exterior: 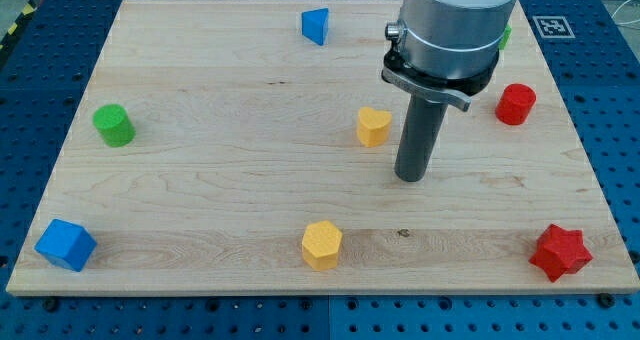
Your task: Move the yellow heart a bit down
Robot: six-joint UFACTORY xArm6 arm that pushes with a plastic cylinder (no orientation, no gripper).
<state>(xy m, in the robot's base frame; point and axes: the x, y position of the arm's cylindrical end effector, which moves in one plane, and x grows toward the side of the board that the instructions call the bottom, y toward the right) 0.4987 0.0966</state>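
The yellow heart (373,126) lies on the wooden board (230,170), right of centre. My tip (411,177) rests on the board just to the right of the heart and a little below it, a small gap apart. The rod rises up to the grey arm body (452,25) at the view's top.
A yellow hexagon (322,245) sits near the bottom edge. A blue triangle (315,25) is at the top. A green cylinder (113,125) is at the left. A blue cube (66,245) is bottom left. A red cylinder (516,104) and red star (560,252) are at the right. A green block (507,35) peeks from behind the arm.
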